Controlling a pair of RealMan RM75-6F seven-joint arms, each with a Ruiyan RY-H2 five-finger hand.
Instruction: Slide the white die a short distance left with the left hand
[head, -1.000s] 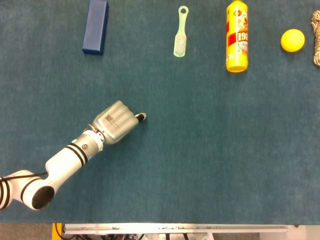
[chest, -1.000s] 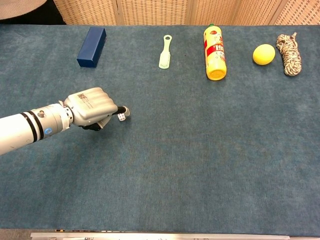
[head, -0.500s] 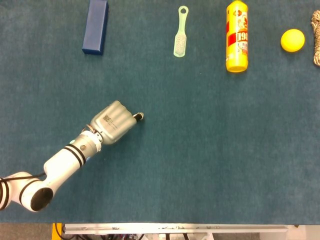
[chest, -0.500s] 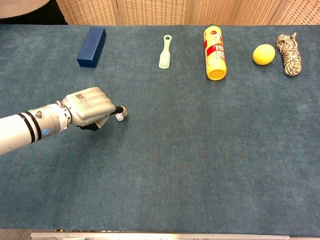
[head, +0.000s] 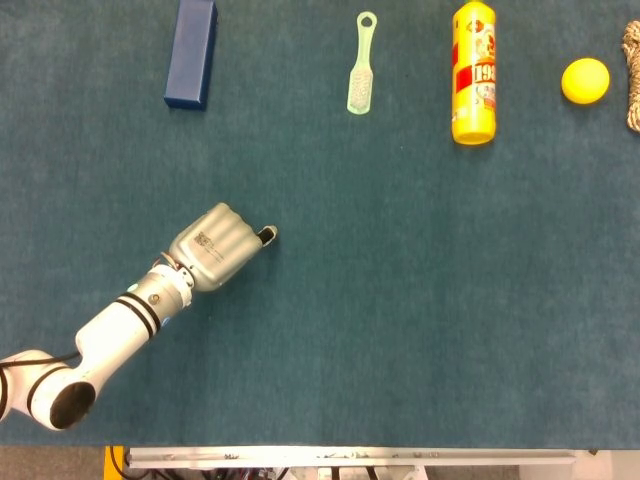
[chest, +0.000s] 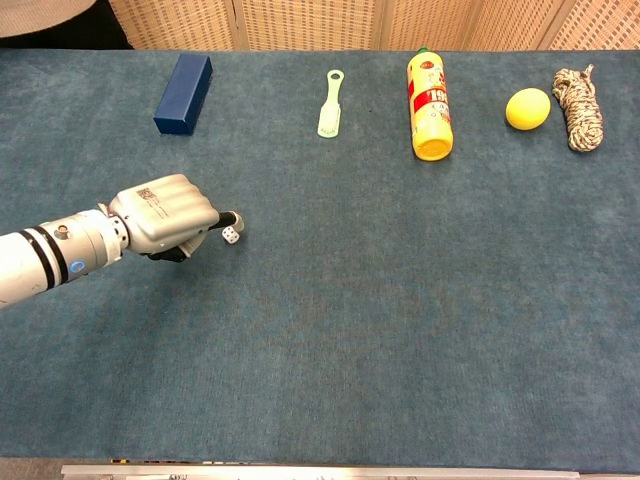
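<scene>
Fingers of our left robot hand (chest: 165, 214) curl in, with 1 dark fingertip (chest: 229, 219) reaching over the white die (chest: 231, 235); we cannot tell whether it grips. We see the die on the desk (chest: 400, 300), well below the blue box (chest: 184, 93).

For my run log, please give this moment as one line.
left robot hand: fingers curled, touching small white die | die: on blue cloth table | right robot hand: not in view

Silver-grey left hand (chest: 168, 212) with printed label, dark fingertips, white forearm, black wrist bands, small blue dot
</scene>
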